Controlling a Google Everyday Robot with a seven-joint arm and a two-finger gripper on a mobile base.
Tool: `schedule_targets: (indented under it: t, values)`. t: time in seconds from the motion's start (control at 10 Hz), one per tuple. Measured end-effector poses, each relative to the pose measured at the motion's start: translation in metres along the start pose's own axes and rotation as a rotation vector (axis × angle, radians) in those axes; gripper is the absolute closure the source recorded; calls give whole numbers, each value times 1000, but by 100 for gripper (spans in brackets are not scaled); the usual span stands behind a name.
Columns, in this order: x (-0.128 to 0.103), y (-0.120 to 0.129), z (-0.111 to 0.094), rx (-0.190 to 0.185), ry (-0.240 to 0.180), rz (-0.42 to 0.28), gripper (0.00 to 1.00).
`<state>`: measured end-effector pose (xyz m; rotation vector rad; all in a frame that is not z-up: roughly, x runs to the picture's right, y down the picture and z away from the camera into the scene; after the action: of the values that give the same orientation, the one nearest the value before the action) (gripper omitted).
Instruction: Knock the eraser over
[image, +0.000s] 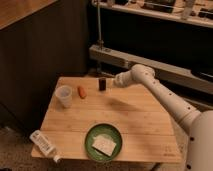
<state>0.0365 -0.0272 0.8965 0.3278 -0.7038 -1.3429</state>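
The eraser is a small near-black block standing upright near the far edge of the wooden table. My gripper is at the end of the white arm, just right of the eraser and well above its height. A small orange oblong piece lies left of the eraser. A clear plastic cup stands further left.
A green plate with a pale sponge-like piece on it sits near the table's front edge. A white bottle lies at the front left corner, overhanging the edge. A metal rack and post stand behind the table.
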Motion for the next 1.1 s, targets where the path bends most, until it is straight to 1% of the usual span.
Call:
schedule_targets:
  t: [0.4, 0.7, 0.9, 1.1]
  values:
    - [-2, 5, 7, 41, 4, -7, 95]
    - [-8, 10, 17, 66, 1, -17, 95]
    - [-12, 18, 29, 92, -12, -19, 95]
    - [-13, 24, 35, 98, -18, -24, 95]
